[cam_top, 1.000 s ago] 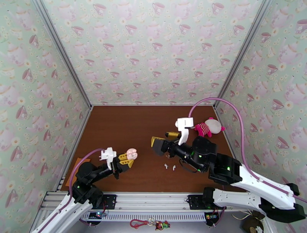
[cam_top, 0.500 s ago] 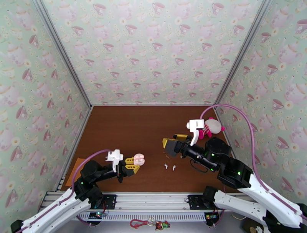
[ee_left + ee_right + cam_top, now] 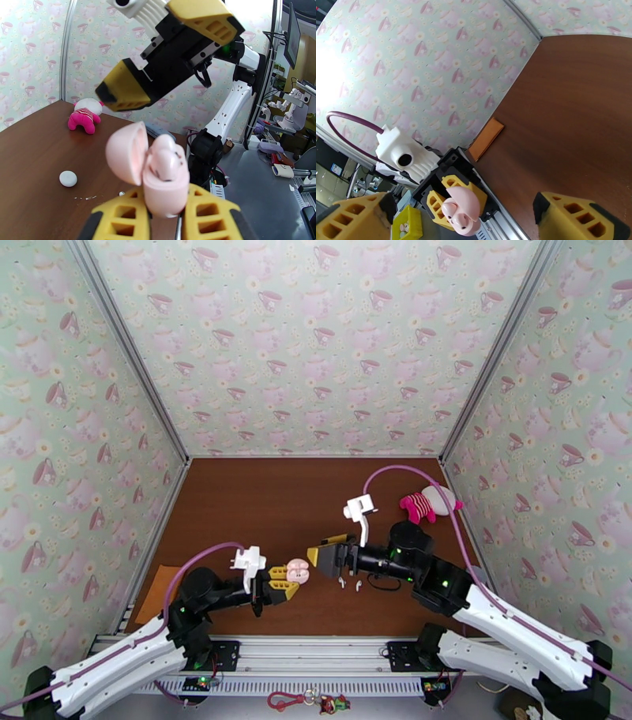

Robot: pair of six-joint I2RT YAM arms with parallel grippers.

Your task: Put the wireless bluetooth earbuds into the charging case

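Observation:
The pink charging case (image 3: 297, 571) hangs above the near middle of the table with its lid open, and my left gripper (image 3: 286, 581) is shut on its base. In the left wrist view the case (image 3: 165, 179) stands between my yellow fingers (image 3: 118, 215), lid (image 3: 125, 157) tipped to the left. Two white earbuds (image 3: 341, 583) (image 3: 358, 585) lie on the table just right of the case. My right gripper (image 3: 328, 549) is open and empty, pointing at the case from the right, above the earbuds. In the right wrist view the case (image 3: 461, 211) sits between its spread fingers (image 3: 574, 217).
A pink and white plush toy (image 3: 426, 503) lies at the back right. An orange flat piece (image 3: 158, 587) rests by the left wall. A small white round object (image 3: 68, 178) sits on the table past the case. Patterned walls enclose the table on three sides.
My left arm has carried the pink case to the right, toward the table's middle. My right gripper first drew back right, then swung left and down to face the case, still open.

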